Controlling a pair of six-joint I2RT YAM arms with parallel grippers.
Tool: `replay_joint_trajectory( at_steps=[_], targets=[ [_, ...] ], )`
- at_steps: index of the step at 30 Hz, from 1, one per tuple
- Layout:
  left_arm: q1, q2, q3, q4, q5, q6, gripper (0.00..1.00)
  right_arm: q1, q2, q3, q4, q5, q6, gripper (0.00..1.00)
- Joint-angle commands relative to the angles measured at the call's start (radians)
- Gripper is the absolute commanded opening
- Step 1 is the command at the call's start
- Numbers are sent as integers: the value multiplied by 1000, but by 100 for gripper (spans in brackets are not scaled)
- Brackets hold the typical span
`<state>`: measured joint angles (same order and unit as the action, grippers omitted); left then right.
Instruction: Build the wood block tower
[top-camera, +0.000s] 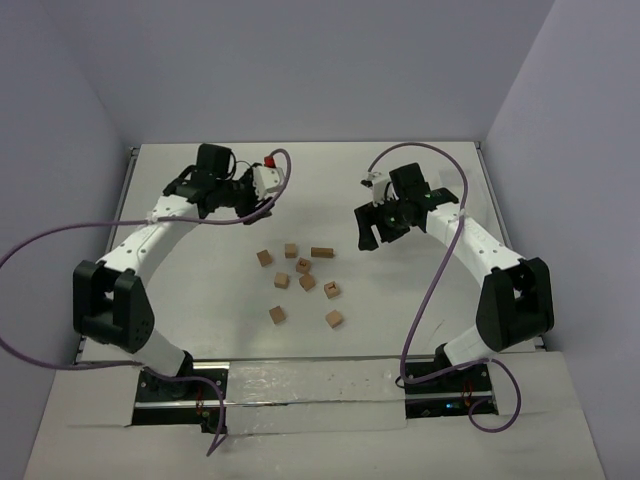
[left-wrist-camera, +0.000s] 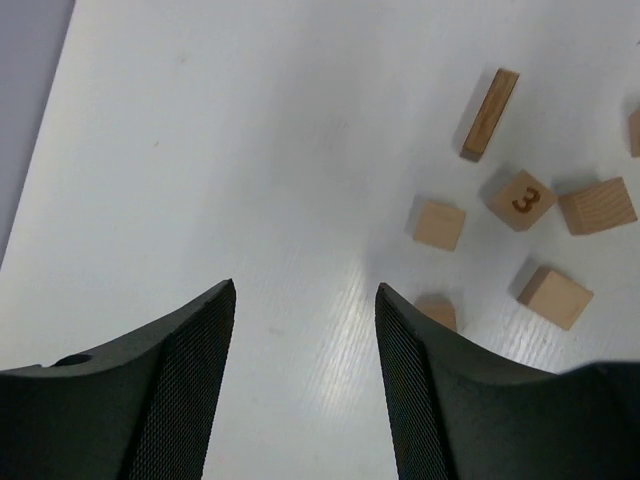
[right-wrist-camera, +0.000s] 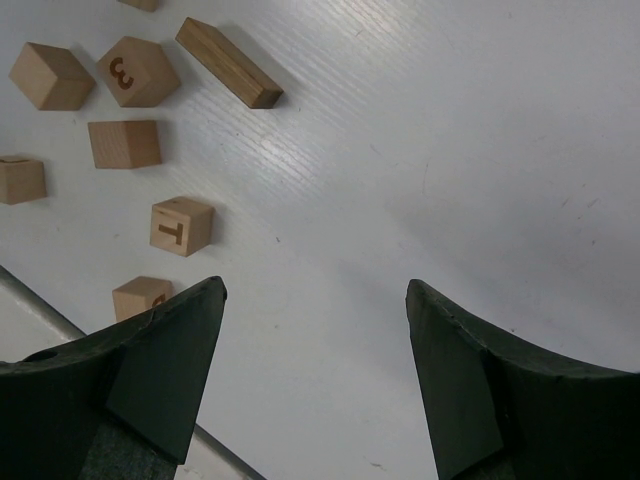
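Several small light-brown wood blocks (top-camera: 303, 265) lie scattered singly on the white table (top-camera: 180, 270) between the arms; no tower stands. My left gripper (top-camera: 240, 205) is open and empty, above bare table left of and behind the blocks. In the left wrist view (left-wrist-camera: 305, 290) a long cuboid (left-wrist-camera: 490, 113), a "3" block (left-wrist-camera: 522, 199) and plain cubes (left-wrist-camera: 439, 223) lie to the right, one half hidden by the right finger (left-wrist-camera: 437, 312). My right gripper (top-camera: 375, 230) is open and empty, right of the blocks. The right wrist view (right-wrist-camera: 315, 290) shows the cuboid (right-wrist-camera: 229, 62) and a "T" block (right-wrist-camera: 182, 225) at left.
Grey walls close the table at the back and sides. Purple cables (top-camera: 430, 290) loop off both arms. The table's edge (right-wrist-camera: 40, 295) shows at the lower left of the right wrist view. Two blocks (top-camera: 277, 314) lie nearest the arm bases.
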<state>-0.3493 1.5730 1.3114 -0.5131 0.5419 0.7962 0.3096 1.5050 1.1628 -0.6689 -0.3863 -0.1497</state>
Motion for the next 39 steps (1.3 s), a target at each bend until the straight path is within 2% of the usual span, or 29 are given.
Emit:
replay_joint_trajectory(
  at_steps=[1,6,11,28,36,39],
  targets=[
    [1,-50,-114,-22,-138,-144,63,2,12,47,6,-5,9,80],
    [1,-84,-241,28,-191,-271,63,3,18,39,14,1,18,80],
    [1,-53,-304,60,-203,-297,64,3,24,31,17,9,18,81],
    [-24,105,-259,76,-136,-209,65,3,44,41,9,15,10,81],
    [-36,131,-266,105,-130,-148,61,3,53,44,8,12,3,81],
    [-36,136,-270,113,-117,-119,56,3,55,43,8,12,1,81]
  ],
)
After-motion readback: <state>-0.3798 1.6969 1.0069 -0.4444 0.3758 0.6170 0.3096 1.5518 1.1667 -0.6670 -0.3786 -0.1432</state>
